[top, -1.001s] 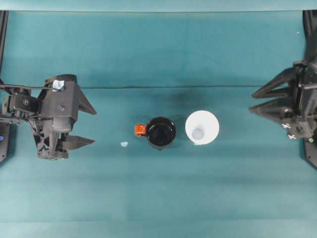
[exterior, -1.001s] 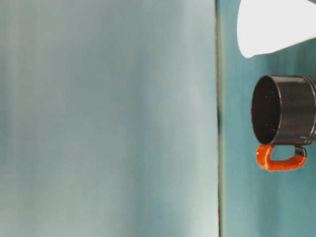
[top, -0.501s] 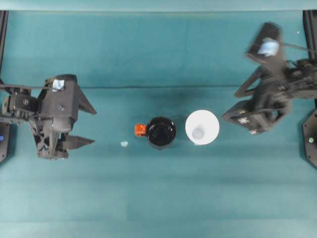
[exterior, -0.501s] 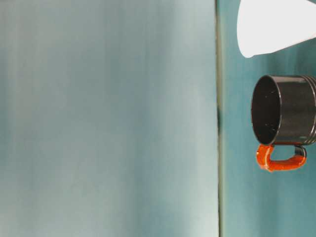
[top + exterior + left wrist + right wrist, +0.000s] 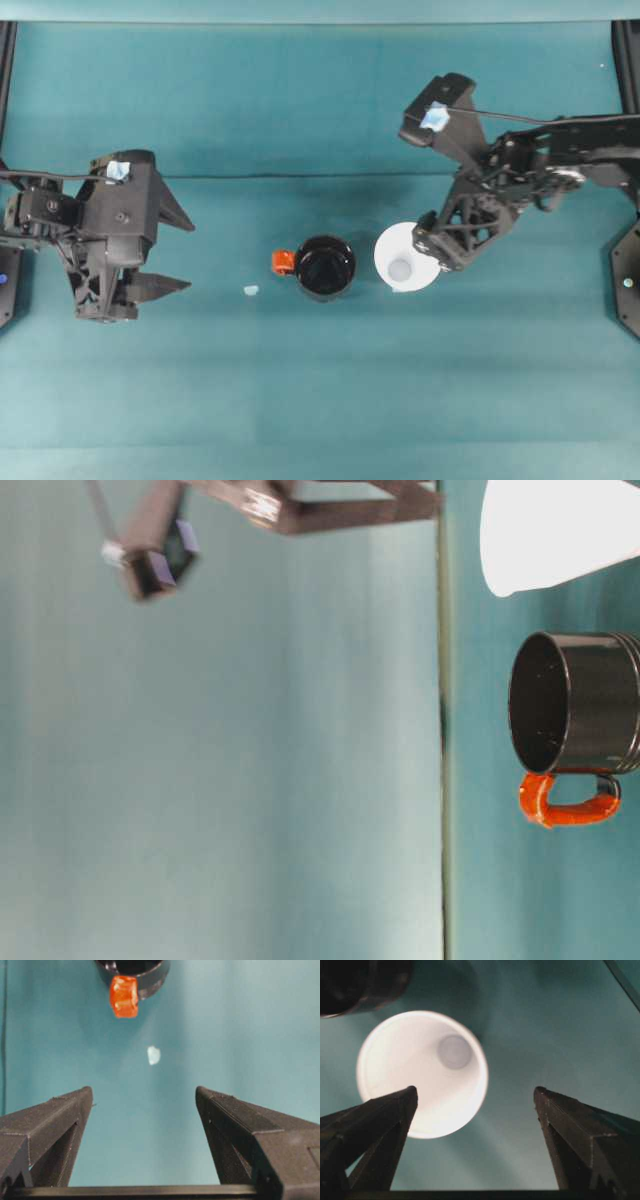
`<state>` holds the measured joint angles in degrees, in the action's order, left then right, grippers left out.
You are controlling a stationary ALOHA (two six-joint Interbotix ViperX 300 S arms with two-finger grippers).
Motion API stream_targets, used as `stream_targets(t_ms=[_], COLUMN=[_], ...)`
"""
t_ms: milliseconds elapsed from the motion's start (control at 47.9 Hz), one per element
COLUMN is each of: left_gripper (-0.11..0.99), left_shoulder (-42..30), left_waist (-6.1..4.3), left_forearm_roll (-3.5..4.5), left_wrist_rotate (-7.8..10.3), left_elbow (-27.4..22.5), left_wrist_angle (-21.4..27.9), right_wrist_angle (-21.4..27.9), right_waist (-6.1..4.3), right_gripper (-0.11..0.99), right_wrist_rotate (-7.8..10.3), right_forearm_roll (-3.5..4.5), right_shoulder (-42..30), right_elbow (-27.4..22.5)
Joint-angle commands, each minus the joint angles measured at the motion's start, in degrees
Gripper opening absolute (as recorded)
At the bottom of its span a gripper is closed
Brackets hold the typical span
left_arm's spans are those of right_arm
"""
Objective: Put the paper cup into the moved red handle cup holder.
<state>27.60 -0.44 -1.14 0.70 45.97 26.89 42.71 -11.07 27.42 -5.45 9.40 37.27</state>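
Tapered white paper cup (image 5: 403, 258), glossy black round holder (image 5: 325, 267), orange-red handle (image 5: 282, 262)

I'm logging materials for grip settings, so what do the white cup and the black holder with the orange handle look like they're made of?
The paper cup looks like thin matte white paper: a flat, unshiny wall with a thin rim. The red handle cup holder looks like hard glossy black plastic or enamelled metal, as its wall shows highlights and ridges near the base; which one is unclear. Its orange-red handle looks rough and uneven.

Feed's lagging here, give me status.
Right gripper open, over the paper cup. Left gripper open, apart from the holder. Cup upright beside the red handle cup holder, not in. Nothing between them.
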Motion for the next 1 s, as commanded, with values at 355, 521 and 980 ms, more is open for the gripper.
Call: stream_targets(t_ms=[355,521,980], left_gripper=[0.90,0.90,0.90], left_shoulder=[0.6,0.4,0.2], left_waist=[-0.09,-0.09,-0.09], left_forearm_roll=[-0.09,-0.09,-0.09], left_wrist_rotate=[0.00,0.00,0.00], left_elbow=[0.1,0.2,0.2], left_wrist_angle=[-0.3,-0.3,-0.3], right_wrist_angle=[-3.3,-3.6,-5.4], right_waist=[-1.49,-1.41,-1.23], right_gripper=[0.89,0.88,0.69], right_wrist_rotate=[0.88,0.88,0.97], right_forearm_roll=[-0.35,-0.62,-0.79], right_shoulder=[-7.3,-8.3,-8.4], right_elbow=[0.1,-0.1,-0.2])
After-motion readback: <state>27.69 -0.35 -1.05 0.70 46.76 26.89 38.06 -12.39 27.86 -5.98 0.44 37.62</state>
